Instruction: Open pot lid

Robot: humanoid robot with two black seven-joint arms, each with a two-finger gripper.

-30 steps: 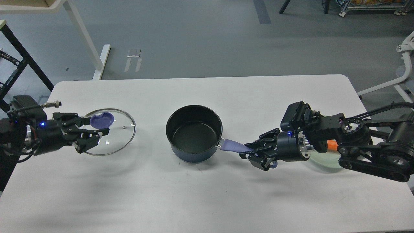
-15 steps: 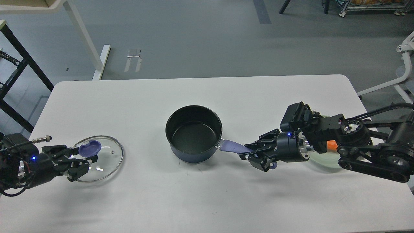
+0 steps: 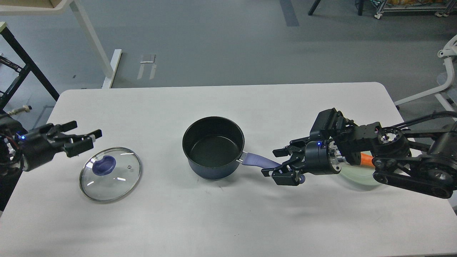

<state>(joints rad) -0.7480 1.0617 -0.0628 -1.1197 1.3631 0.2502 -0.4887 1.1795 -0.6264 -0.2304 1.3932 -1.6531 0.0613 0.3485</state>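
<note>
With your right tool (image 3: 284, 165) spread around the handle (image 3: 257, 161) and left tool (image 3: 83, 139) open above the lid (image 3: 110, 174), a careless retreat could drag the pot (image 3: 213, 146).

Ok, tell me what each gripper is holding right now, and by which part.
Nothing is held. The left gripper is open, apart from the glass lid lying on the table. The right gripper has its jaws open around the pot handle, not clamped.

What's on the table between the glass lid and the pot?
Nothing: in the head view, only bare white table lies between the lid and the pot.
</note>
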